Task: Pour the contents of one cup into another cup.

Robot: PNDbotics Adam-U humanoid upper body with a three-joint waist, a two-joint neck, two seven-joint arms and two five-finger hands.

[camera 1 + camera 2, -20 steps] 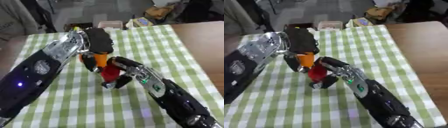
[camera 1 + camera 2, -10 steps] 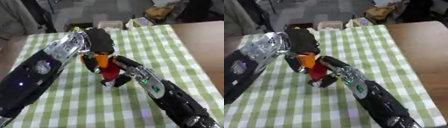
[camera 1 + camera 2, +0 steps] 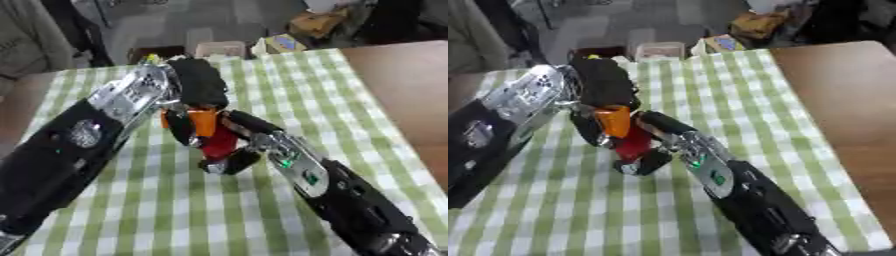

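We hold an orange cup [image 3: 204, 122] in our left hand [image 3: 198, 89], fingers curled round its side, and a red cup [image 3: 220, 144] in our right hand [image 3: 238, 142], fingers wrapped round its lower half. The two cups sit close together, the orange one just above and left of the red, over the middle of the desk [image 3: 367, 90] on a green-and-white checked cloth [image 3: 289, 85]. Whether they touch we cannot tell.

Both look like small, smooth, stiff plastic cups, round and slightly tapered; we judge them light and a bit slippery, likely to twist in the fingers when tipped. Gripping each at mid-wall, clear of the rim, should leave the mouths free for pouring. What is inside we cannot see. The cloth looks soft and flat.
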